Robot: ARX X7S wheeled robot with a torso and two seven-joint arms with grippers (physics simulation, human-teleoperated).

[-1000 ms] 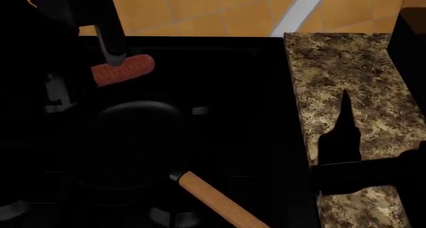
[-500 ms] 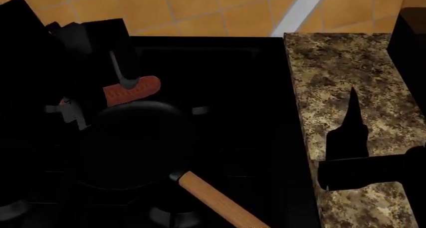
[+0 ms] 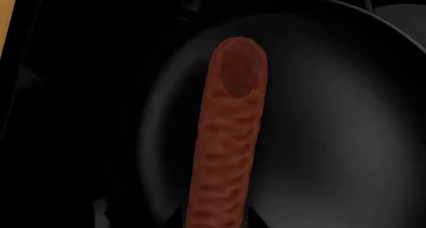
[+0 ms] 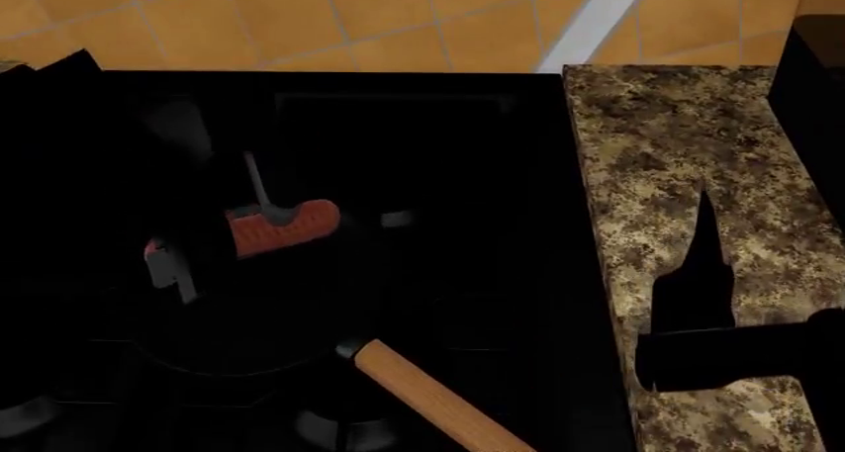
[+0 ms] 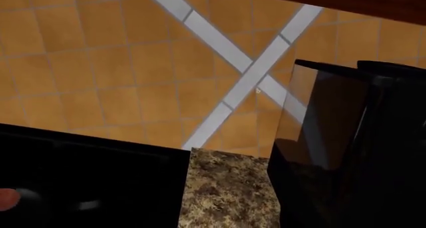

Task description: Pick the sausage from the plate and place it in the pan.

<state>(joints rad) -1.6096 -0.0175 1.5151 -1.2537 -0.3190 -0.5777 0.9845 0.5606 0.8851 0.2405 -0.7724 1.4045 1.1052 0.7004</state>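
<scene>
Above the pan (image 4: 251, 304), the left gripper (image 4: 251, 229) has its jaws closed on the sausage (image 4: 281, 226), holding it level over the black base. The wooden handle (image 4: 436, 403) points toward the robot. The right gripper (image 4: 696, 274) hangs over the granite counter (image 4: 674, 145); its jaw state cannot be determined.

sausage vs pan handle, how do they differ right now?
The sausage is reddish-brown and ridged; the pan handle is smooth, light-brown wood. The sausage is shorter, gripped by the left gripper over the pan; the handle juts from the pan's rim. Both are long and round.
</scene>
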